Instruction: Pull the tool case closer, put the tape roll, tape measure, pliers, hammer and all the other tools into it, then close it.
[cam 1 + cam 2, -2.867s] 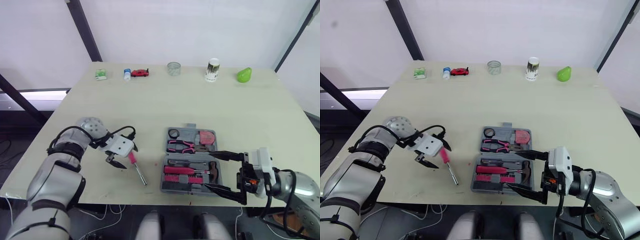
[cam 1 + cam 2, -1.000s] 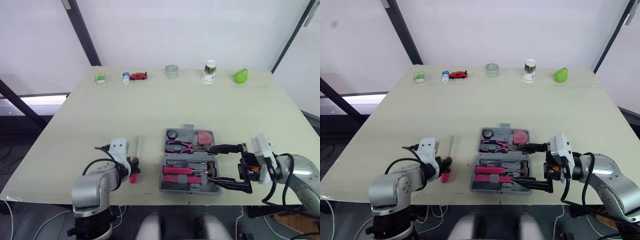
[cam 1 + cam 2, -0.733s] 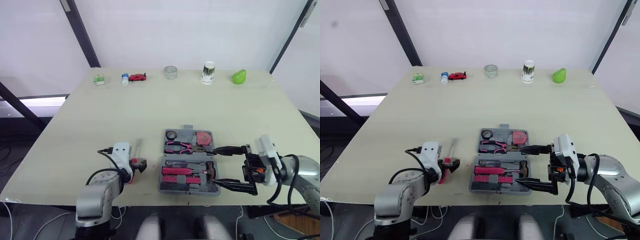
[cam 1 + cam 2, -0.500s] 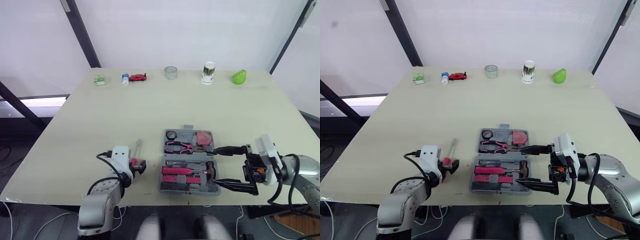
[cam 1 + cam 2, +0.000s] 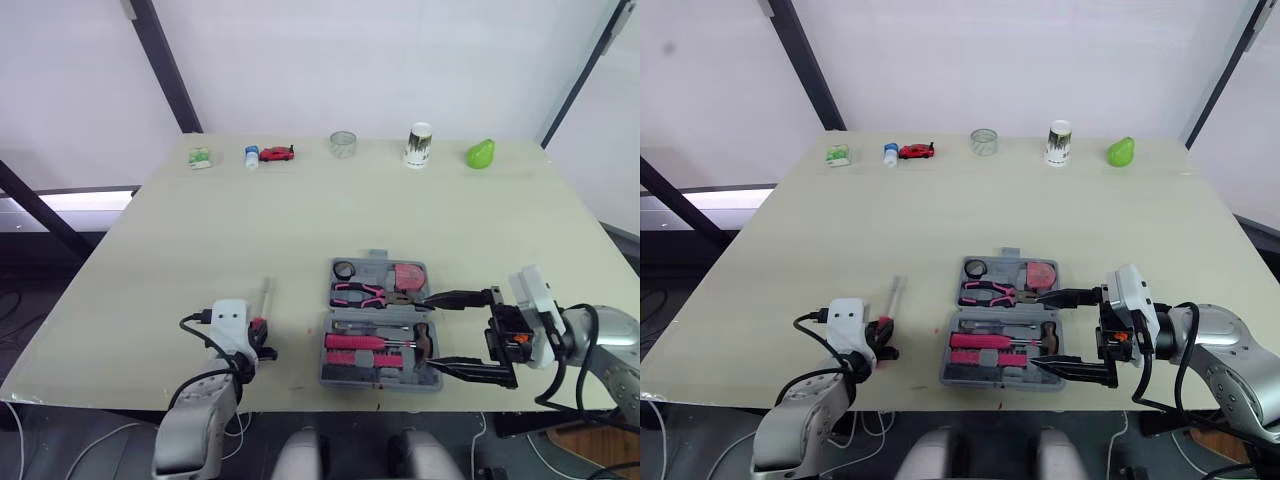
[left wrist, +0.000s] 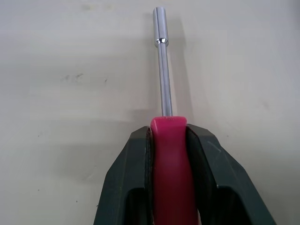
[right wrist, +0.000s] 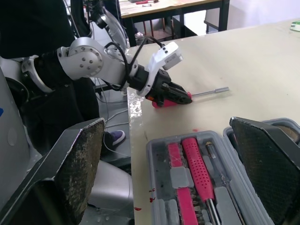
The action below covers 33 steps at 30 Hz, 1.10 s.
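The grey tool case (image 5: 322, 350) lies open near the table's front edge, with pliers (image 5: 360, 293), a tape roll (image 5: 346, 268), a tape measure (image 5: 411, 275), a hammer (image 5: 425, 340) and pink-handled tools in it. To its left a pink-handled driver (image 5: 264, 296) lies on the table, shaft pointing away from me. My left gripper (image 5: 262, 336) is shut on the pink handle (image 6: 169, 159), and the steel shaft (image 6: 161, 65) sticks out beyond the fingers. My right gripper (image 5: 428, 333) stands open at the case's right side, its fingertips over the right edge.
Along the far edge stand a green pack (image 5: 200, 156), a small bottle (image 5: 253, 155), a red toy car (image 5: 279, 153), a glass jar (image 5: 345, 143), a paper cup (image 5: 419, 145) and a green pear (image 5: 481, 154). The case and driver lie close to the front edge.
My left gripper closed on the driver's handle, and the driver shifted a little to the left. The right arm and the case stayed still.
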Motion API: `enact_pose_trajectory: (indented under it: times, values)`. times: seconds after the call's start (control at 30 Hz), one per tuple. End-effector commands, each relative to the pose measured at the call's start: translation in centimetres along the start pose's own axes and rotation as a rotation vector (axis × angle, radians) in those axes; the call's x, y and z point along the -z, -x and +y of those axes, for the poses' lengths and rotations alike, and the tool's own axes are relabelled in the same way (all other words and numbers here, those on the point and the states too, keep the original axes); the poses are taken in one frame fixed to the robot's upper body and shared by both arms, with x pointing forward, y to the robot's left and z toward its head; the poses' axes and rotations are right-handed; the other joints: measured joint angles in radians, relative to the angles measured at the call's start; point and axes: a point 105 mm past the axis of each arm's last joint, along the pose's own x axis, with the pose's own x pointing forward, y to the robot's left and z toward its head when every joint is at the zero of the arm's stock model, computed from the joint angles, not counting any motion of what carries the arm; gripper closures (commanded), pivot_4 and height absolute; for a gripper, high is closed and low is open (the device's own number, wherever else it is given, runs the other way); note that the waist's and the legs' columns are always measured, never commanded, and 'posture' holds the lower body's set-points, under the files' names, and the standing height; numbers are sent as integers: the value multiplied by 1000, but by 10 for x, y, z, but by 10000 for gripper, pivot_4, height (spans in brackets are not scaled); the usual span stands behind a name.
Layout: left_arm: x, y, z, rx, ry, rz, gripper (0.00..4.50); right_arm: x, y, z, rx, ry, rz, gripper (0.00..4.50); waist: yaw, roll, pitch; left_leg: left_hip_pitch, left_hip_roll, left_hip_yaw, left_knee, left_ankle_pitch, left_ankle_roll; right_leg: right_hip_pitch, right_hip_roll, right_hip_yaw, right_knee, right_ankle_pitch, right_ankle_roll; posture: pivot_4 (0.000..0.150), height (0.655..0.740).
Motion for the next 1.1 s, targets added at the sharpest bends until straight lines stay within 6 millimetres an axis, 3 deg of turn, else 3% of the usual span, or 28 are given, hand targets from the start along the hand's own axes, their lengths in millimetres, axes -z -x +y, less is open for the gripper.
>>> enact_pose_trajectory:
  times: [0.03, 0.13, 0.27, 0.47, 0.67, 1.1]
  values:
    - [-33, 18, -20, 194, -87, -138, 38870, -6, 2, 4, -1, 28, -16, 0, 0, -3, 2, 0, 0, 0, 0, 0, 0, 0, 0, 0, 0, 0, 0, 1500, 7400]
    - [-49, 41, -47, 467, -180, -165, 38870, -3, 8, 4, 9, 22, -2, 0, 2, -4, 4, -1, 2, -1, -1, 0, 0, 0, -1, -1, -1, 0, -1, 1500, 7400]
    - [-48, 68, -70, 820, -364, -53, 38870, 3, 21, 5, 32, 12, 42, 0, 3, -2, 5, -1, 5, 3, -3, 0, 0, 0, -2, 0, -5, -1, -1, 1500, 7400]
    - [-41, 82, -82, 1079, -590, 116, 38870, 12, 39, 11, 62, 1, 109, 0, 3, -2, 5, 0, 5, 6, -9, 0, 0, 0, -1, 1, -10, 0, -1, 1500, 7400]
    - [-33, 75, -100, 1164, -707, 287, 38870, 17, 54, 20, 88, -17, 172, 0, 7, -2, 6, 0, 2, 8, -12, 0, 0, -1, 1, 1, -12, 0, 1, 1500, 7400]
    - [-24, 48, -143, 1166, -901, 385, 38870, 14, 85, 15, 120, 7, 270, 0, 2, -3, 7, 0, 0, 9, -11, 0, 0, 0, 1, 2, -12, 1, 4, 1500, 7400]
